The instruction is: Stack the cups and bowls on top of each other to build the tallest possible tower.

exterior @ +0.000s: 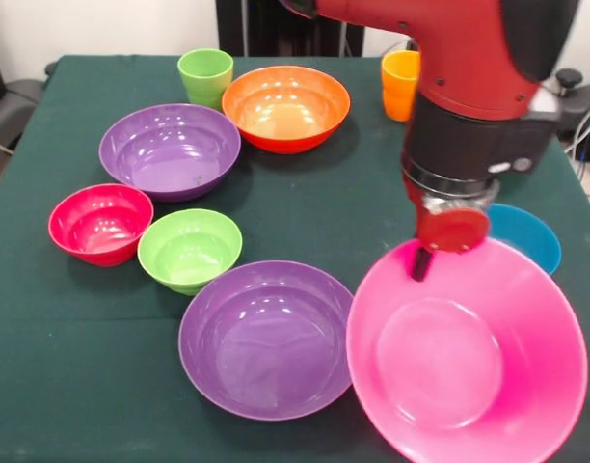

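Observation:
A huge pink bowl [469, 367] fills the near right, tilted with its mouth toward the camera. My gripper [423, 268] is shut on its far rim, with one black finger inside the bowl and the other hidden behind the rim. Beside it on the left lies a purple bowl [266, 338]. A small blue bowl [531, 236] peeks out behind the pink one. Further left are a small lime green bowl [189, 249] and a red bowl [100, 222]. A second purple bowl [170, 149], an orange bowl [286, 106], a green cup [205, 75] and an orange cup [399, 85] stand farther back. Several sit close together; no tower is in view.
The dark green tablecloth [64, 386] covers the table to its edges at left and far side. My bulky red and black arm [469, 96] hangs over the right half, partly hiding the orange cup and blue bowl. Cables show at the right edge [589, 135].

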